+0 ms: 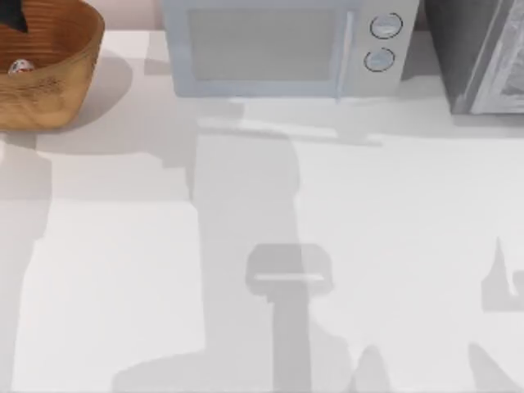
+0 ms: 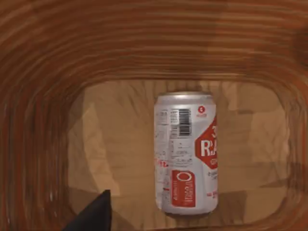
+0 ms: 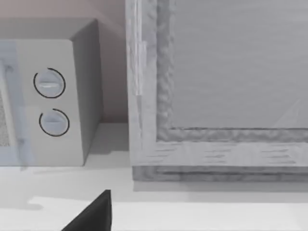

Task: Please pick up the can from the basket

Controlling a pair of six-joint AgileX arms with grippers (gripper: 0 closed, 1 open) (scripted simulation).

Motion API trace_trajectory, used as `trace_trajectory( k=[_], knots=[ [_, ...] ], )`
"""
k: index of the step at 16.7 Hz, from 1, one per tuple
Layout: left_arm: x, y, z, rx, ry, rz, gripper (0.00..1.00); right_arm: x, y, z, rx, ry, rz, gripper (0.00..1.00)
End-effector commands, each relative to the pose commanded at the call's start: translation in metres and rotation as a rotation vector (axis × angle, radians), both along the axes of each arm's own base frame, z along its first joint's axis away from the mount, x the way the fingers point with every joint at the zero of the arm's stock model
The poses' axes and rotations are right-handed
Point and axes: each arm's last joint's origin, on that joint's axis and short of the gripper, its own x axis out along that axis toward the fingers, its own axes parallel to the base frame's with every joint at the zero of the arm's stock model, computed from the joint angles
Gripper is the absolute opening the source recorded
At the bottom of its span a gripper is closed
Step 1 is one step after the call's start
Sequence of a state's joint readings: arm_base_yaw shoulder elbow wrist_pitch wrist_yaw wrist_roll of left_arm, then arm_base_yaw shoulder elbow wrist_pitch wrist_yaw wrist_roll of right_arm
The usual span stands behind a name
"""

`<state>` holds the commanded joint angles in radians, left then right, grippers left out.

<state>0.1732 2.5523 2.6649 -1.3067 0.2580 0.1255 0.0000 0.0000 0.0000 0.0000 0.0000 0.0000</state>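
Note:
The basket (image 1: 57, 98) is a round woven wicker bowl at the table's far left corner. Inside it lies the can (image 1: 20, 67), a small white cylinder with red markings. The left wrist view looks straight down at the can (image 2: 185, 154), lying on its side on the basket floor (image 2: 115, 144) with its silvery end towards the ribbed wall. My left gripper (image 1: 11, 18) hangs over the basket's inside, above the can and apart from it; a dark part of it (image 2: 94, 215) shows beside the can. A dark part of my right gripper (image 3: 91, 214) hovers over the table's right side.
A pale microwave (image 1: 278, 45) with two round dials (image 1: 385, 41) stands at the back middle. A grey cabinet (image 1: 483, 57) fills the back right corner, close in front of the right wrist camera. White tabletop (image 1: 262, 246) spreads in front of them.

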Motion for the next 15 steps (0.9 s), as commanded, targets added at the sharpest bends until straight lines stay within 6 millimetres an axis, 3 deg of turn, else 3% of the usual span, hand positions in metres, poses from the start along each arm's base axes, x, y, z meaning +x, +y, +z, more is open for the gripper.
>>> trace_trajectory(
  k=[5,11,12,15],
  knots=[
    [0.016,0.007,-0.056,-0.038,0.103,-0.008,1.0,0.0,0.0,0.0,0.0,0.0,0.0,1.0],
    [0.017,0.007,-0.061,-0.041,0.113,-0.009,1.0,0.0,0.0,0.0,0.0,0.0,0.0,1.0],
    [0.016,0.002,-0.046,-0.033,0.071,-0.022,1.0,0.0,0.0,0.0,0.0,0.0,0.0,1.0],
    [0.017,0.003,-0.058,-0.04,0.105,-0.012,1.0,0.0,0.0,0.0,0.0,0.0,0.0,1.0]
  ],
)
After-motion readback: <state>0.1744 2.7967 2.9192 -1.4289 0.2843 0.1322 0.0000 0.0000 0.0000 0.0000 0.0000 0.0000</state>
